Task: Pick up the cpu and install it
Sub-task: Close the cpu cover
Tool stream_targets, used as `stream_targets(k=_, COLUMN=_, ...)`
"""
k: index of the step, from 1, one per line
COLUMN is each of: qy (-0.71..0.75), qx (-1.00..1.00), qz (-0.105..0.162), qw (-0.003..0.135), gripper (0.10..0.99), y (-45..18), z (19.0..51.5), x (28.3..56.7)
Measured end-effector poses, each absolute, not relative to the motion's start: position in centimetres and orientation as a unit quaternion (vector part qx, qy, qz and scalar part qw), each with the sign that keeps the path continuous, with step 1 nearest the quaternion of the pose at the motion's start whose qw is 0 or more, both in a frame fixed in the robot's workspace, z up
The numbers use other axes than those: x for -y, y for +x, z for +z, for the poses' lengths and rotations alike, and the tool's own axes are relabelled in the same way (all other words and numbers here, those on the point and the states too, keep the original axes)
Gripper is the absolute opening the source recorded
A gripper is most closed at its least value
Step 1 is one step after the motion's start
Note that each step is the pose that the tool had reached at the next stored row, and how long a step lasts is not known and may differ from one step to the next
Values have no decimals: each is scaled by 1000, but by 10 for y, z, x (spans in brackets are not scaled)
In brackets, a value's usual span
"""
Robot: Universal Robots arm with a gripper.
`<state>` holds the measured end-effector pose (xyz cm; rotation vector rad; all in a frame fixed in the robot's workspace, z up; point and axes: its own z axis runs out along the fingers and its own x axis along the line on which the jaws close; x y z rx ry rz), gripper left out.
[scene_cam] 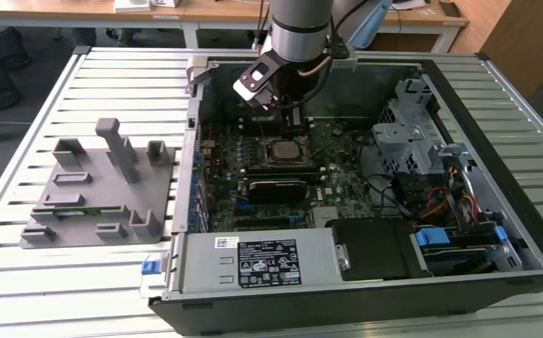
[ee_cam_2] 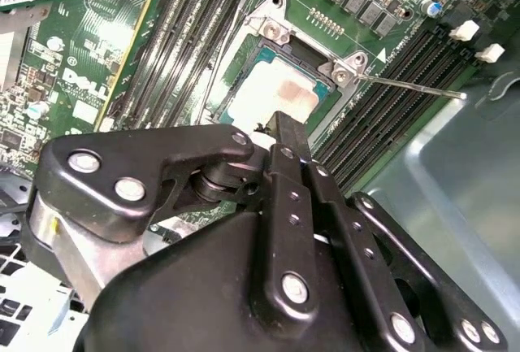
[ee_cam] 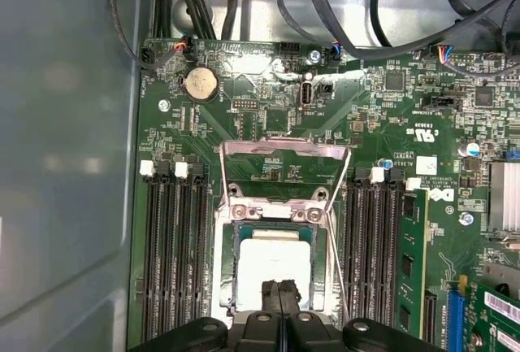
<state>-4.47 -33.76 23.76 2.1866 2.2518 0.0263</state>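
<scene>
**The cpu [ee_cam: 272, 258] lies in its socket beneath a closed pincer**

The cpu lies flat, silvery top up, inside the black socket frame [ee_cam: 236, 287] on the motherboard [ee_cam: 244, 84]. It looks square to the frame, which suggests it is seated and not merely resting on it.

The gripper [ee_cam: 284, 291] hangs directly over the chip's near edge. Its two fingers are pressed together with nothing between them, so the chip is not being held. Whether the tips touch the metal top I cannot tell.

The load plate [ee_cam: 280, 147] is folded back away from the socket and the thin retaining lever [ee_cam_2: 406, 85] is out to one side, leaving the socket open from above. Rows of memory slots [ee_cam: 175, 246] flank the socket, all inside the open computer case [scene_cam: 525, 232].
</scene>
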Motion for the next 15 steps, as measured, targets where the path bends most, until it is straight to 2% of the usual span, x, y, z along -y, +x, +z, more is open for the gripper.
stream_targets(k=15, qy=697, qx=-717, qz=8, qw=1, gripper=106, y=-45, z=262, x=338)
